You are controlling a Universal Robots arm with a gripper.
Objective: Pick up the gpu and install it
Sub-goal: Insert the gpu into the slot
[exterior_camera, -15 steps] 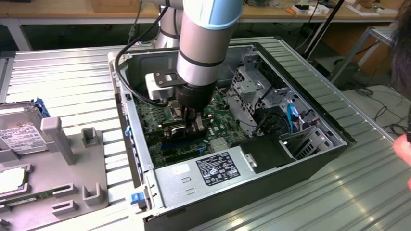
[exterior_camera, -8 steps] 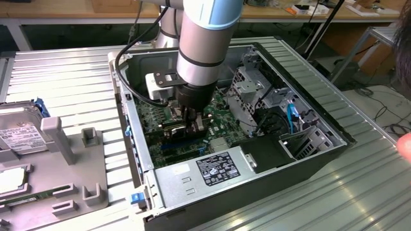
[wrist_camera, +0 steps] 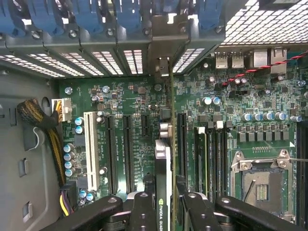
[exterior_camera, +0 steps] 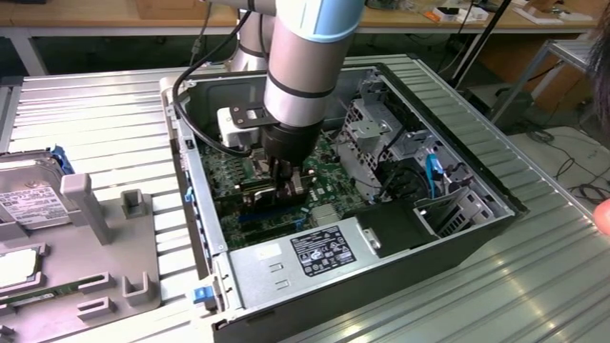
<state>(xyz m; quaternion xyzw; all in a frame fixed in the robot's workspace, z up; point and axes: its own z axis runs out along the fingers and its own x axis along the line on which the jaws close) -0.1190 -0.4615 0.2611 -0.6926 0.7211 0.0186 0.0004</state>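
Observation:
The gpu point(wrist_camera: 163, 166) is seen edge-on in the wrist view, a thin card with a green and black label. Its silver end bracket point(wrist_camera: 163, 33) reaches the case's rear slot openings. My gripper point(wrist_camera: 166, 204) is opening around it, one black finger point(wrist_camera: 143, 211) on each side of the card. The card stands upright over the motherboard point(wrist_camera: 125, 101), among the black expansion slots; whether it is seated in one I cannot tell. In the exterior view my gripper point(exterior_camera: 286, 187) reaches down into the open computer case point(exterior_camera: 196, 186), just above the green board, with the gpu point(exterior_camera: 268, 191) between its fingers.
A white slot point(wrist_camera: 90, 149) and a cable bundle point(wrist_camera: 43, 122) lie beside the card, the empty CPU socket point(wrist_camera: 262, 185) on the other side. In the exterior view: power supply point(exterior_camera: 315, 254), drive cage point(exterior_camera: 372, 132), a grey fixture point(exterior_camera: 105, 243) with a hard drive point(exterior_camera: 33, 196) and memory stick point(exterior_camera: 48, 293).

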